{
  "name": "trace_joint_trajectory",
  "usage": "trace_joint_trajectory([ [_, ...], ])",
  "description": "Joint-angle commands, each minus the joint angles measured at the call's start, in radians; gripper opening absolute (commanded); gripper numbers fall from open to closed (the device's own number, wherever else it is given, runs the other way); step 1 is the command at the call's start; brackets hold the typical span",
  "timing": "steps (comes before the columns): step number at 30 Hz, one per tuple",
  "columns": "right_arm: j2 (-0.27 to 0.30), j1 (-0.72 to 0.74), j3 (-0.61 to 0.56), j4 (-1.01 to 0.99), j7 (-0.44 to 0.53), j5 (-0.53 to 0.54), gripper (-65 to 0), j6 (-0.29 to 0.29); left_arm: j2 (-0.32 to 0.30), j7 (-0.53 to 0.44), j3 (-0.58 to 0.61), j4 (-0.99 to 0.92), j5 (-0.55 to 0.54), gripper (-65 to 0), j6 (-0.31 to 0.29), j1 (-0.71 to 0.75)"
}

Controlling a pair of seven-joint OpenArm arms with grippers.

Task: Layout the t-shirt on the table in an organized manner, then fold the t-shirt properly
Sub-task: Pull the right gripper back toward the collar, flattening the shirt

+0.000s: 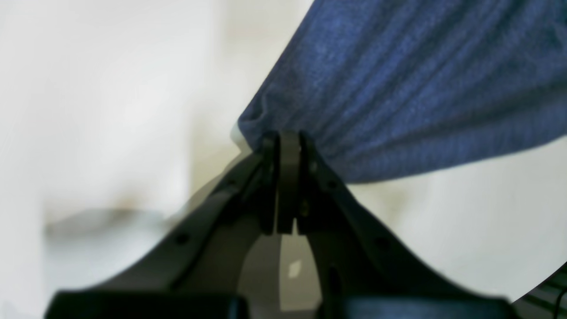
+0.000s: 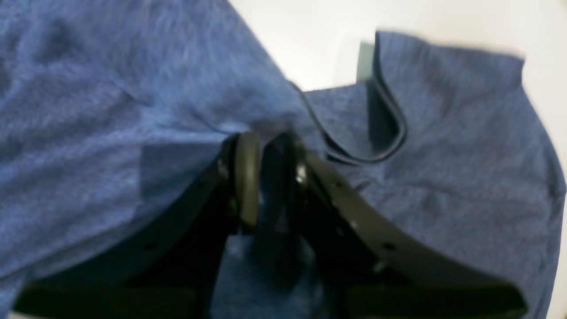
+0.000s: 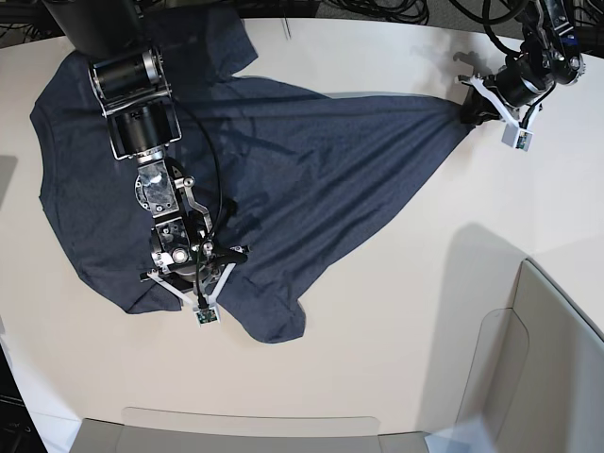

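Note:
The dark navy t-shirt lies spread on the off-white table, pulled out to a point at the upper right. My left gripper is shut on that point. In the left wrist view the cloth fans out taut from the pinched fingertips of the left gripper. My right gripper points down onto the shirt's lower left part. In the right wrist view the right gripper has its jaws close together on a pinch of blue cloth, beside a folded hem edge.
Translucent grey bin walls stand at the lower right and along the front edge. Dark cables lie beyond the table's far edge. Bare tabletop stretches between the shirt and the bins.

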Motion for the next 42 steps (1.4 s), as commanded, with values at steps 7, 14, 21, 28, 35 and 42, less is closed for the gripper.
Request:
trace_joint_trajectory([
  [7, 0.005, 0.023, 0.005, 0.141, 0.050, -0.007, -56.2, -0.001, -0.008, 0.080, -0.004, -0.023, 0.094, -65.0, 0.025, 0.017],
  [14, -0.031, 0.024, 0.008, 0.275, 0.055, -0.007, -56.1, -0.001, 0.012, 0.084, -0.091, -0.020, 0.094, -65.0, 0.025, 0.023],
  [21, -0.087, -0.106, 0.157, 0.431, 0.056, -0.003, -56.1, -0.001, 0.030, 0.092, -0.157, 0.018, 0.094, -64.9, 0.025, -0.052],
  [28, -0.126, -0.267, 0.355, 0.631, 0.056, -0.001, -56.1, 0.001, 0.044, 0.213, -0.225, 0.024, 0.092, -55.1, 0.021, -0.112],
  [35, -0.137, -0.369, 0.409, 0.753, 0.056, 0.013, -46.5, -0.001, 0.052, 0.376, -0.220, 0.184, -0.046, -45.2, -0.041, -0.135],
  [42, -0.150, -0.430, 0.570, 0.772, 0.055, 0.217, -40.2, -0.001, 0.053, 0.450, -0.222, 0.333, -0.170, -45.2, -0.044, -0.258],
])
